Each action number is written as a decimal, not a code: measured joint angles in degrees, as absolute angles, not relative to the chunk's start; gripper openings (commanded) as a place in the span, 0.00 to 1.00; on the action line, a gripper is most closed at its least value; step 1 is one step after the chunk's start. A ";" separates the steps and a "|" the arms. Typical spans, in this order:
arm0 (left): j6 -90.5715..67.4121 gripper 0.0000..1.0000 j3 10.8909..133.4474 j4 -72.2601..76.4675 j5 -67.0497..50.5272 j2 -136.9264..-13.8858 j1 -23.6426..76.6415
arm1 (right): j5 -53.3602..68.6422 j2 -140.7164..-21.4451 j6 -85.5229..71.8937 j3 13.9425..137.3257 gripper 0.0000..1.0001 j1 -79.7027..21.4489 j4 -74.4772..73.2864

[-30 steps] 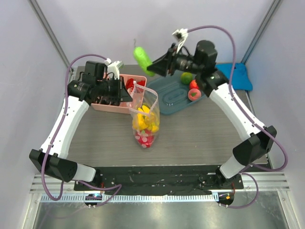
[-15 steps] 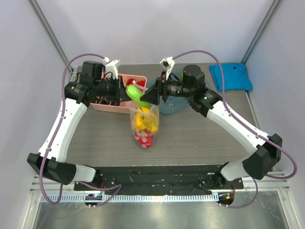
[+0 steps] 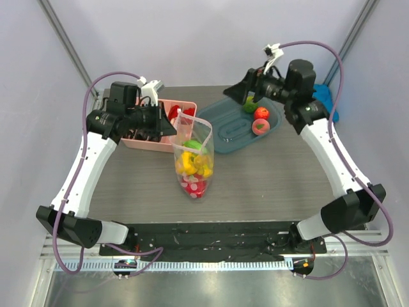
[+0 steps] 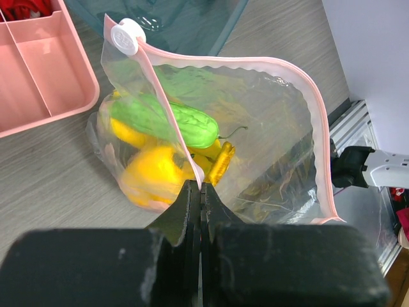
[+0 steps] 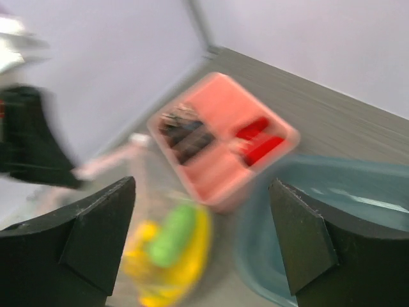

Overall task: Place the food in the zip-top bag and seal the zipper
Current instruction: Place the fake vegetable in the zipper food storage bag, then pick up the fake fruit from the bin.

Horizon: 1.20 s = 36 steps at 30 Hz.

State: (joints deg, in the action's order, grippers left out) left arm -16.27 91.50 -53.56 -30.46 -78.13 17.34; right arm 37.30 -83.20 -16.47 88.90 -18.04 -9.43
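Note:
The clear zip-top bag (image 3: 193, 160) stands open mid-table, holding yellow bananas and pepper, a pink dragon fruit and the green cucumber (image 4: 169, 118). My left gripper (image 3: 170, 121) is shut on the bag's pink zipper strip (image 4: 167, 109) and holds the mouth open; the white slider (image 4: 125, 33) sits at the far end. In the left wrist view the left gripper (image 4: 200, 185) pinches that strip. My right gripper (image 3: 240, 96) is open and empty above the teal tray (image 3: 230, 134), where a lime (image 3: 250, 106), tomato (image 3: 260, 113) and peach (image 3: 259, 126) lie. The right wrist view is blurred, with the right gripper (image 5: 203, 220) wide open.
The pink divided box (image 3: 147, 142) with red and dark items sits left of the bag, under my left arm. A blue cloth (image 3: 324, 99) lies at the back right, partly behind my right arm. The pink box (image 5: 223, 137) and the tray (image 5: 332, 204) also show in the right wrist view.
My right gripper carried the cucumber to the bag's mouth, let it go inside, then swung back right over the tray, empty. The left gripper kept hold of the bag.

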 measured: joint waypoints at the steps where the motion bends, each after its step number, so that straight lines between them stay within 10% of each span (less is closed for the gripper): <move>1: -16.27 0.00 91.53 -53.56 -30.44 -78.13 17.34 | 36.75 -84.42 -14.24 89.62 0.89 -15.88 -11.16; 13: -16.27 0.00 91.59 -53.56 -29.82 -78.50 17.34 | 18.11 -105.01 8.91 90.67 0.90 -10.76 -22.39; 36: -15.94 0.00 92.66 -54.70 -28.56 -82.24 17.34 | -2.66 -132.38 5.72 106.50 0.90 -11.00 -8.69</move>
State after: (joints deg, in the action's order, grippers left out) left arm -15.94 92.66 -54.70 -28.56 -82.24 17.34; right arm -2.66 -132.38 5.72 106.50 -11.00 -8.69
